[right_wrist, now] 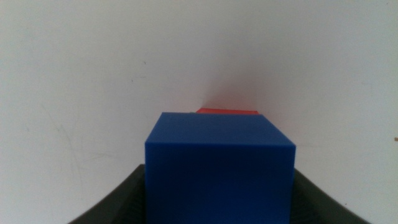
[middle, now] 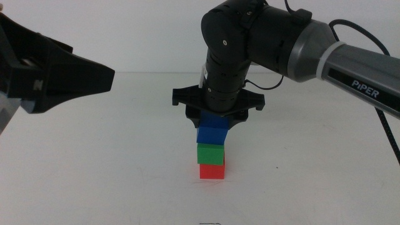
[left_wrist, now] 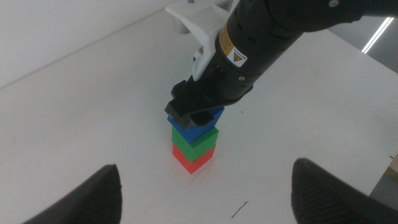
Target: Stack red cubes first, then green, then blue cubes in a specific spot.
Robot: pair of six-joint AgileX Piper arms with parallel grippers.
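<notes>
Stack: at centre frame in the middle view, the red cube point(middle: 212, 170) sits on the white table point(middle: 112, 162). The green cube point(middle: 210, 154) rests directly on it, and the blue cube point(middle: 213, 130) rests on the green one, turned slightly out of line with the two below.

Right claw point(middle: 215, 120): it enters from the upper right of the frame and points straight down over the stack. Its two jaws are closed against opposite sides of the blue cube, which fills the gap between them in the right wrist view point(right_wrist: 219, 163). A sliver of red shows just beyond the blue cube's far edge in that view.

Left claw point(left_wrist: 205, 196): it is held above the table at the left of the middle view, well apart from the stack. Its jaws are spread wide and hold nothing.
</notes>
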